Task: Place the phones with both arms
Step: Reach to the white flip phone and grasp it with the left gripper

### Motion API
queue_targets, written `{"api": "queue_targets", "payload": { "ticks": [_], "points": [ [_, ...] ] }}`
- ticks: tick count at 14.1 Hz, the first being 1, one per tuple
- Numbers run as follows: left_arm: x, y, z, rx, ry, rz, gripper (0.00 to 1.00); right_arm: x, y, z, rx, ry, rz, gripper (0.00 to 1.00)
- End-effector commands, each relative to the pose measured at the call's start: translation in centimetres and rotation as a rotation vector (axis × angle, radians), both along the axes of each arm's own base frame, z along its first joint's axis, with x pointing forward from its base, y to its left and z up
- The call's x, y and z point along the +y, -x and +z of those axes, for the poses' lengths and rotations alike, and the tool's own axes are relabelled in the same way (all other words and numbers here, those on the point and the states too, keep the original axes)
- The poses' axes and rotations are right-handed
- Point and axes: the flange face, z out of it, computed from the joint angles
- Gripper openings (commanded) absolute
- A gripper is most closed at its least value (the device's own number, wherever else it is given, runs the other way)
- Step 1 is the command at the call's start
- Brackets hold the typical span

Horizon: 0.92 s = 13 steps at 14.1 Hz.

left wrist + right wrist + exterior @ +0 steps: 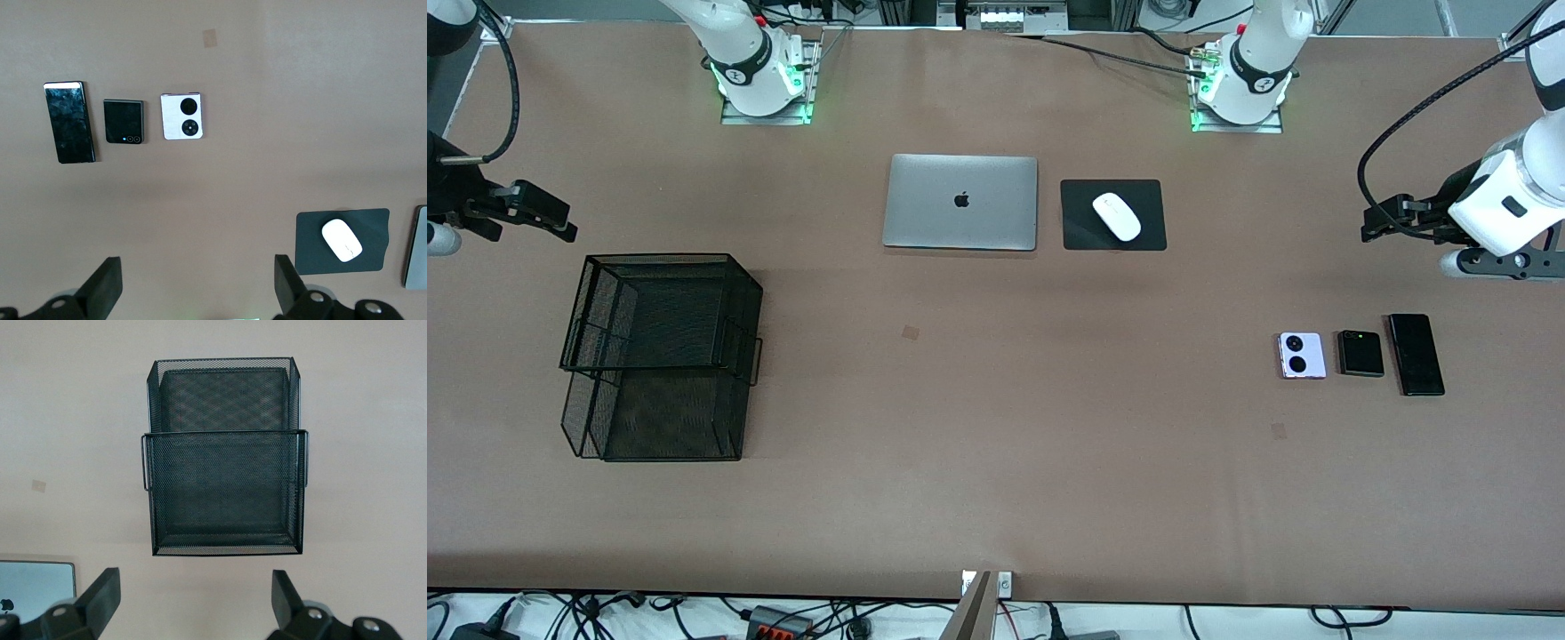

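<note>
3 phones lie in a row toward the left arm's end: lilac flip, black flip, slab. Left gripper hangs released over bare table nearby; right gripper, released too, hangs near the mesh tray.

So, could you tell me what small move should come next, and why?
Probably lower the open left hand toward the small pale-lilac flip phone: all three phones lie untouched on the brown table, while the open right hand waits over the black mesh tray.
</note>
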Motion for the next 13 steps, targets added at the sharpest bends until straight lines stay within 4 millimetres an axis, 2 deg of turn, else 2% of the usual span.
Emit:
{"api": "queue_targets", "payload": {
  "ticks": [1, 4, 7, 8, 10, 11, 13],
  "points": [
    [0.0, 0.0, 0.2, -0.015, 0.014, -0.025, 1.00, -0.1, 0.9, 0.6, -0.016, 0.004, 0.015, 1.00],
    [0.1, -0.3, 0.1, -0.017, 0.015, -0.030, 1.00, -0.1, 0.9, 0.8, -0.019, 0.004, 0.015, 1.00],
    [0.4, -0.7, -1.3, -0.004, 0.018, -0.057, 1.00, 0.1, 1.0, 1.0, -0.022, 0.004, 0.018, 1.00],
    [0.5, -1.8, -3.6, 0.037, 0.020, -0.077, 1.00, 0.0, 1.1, 1.2, -0.026, 0.004, 0.017, 1.00],
    [0.8, -3.3, -6.4, 0.040, 0.030, -0.074, 1.00, 0.1, 1.1, 1.2, -0.025, 0.004, 0.018, 1.00],
    [2.1, -3.9, -7.6, 0.020, 0.031, -0.053, 1.00, 0.1, 1.2, 1.3, -0.025, 0.004, 0.018, 1.00],
    [2.5, -4.6, -11.0, -0.004, 0.034, -0.074, 1.00, 0.1, 1.2, 1.3, -0.025, 0.004, 0.018, 1.00]
  ]
}}
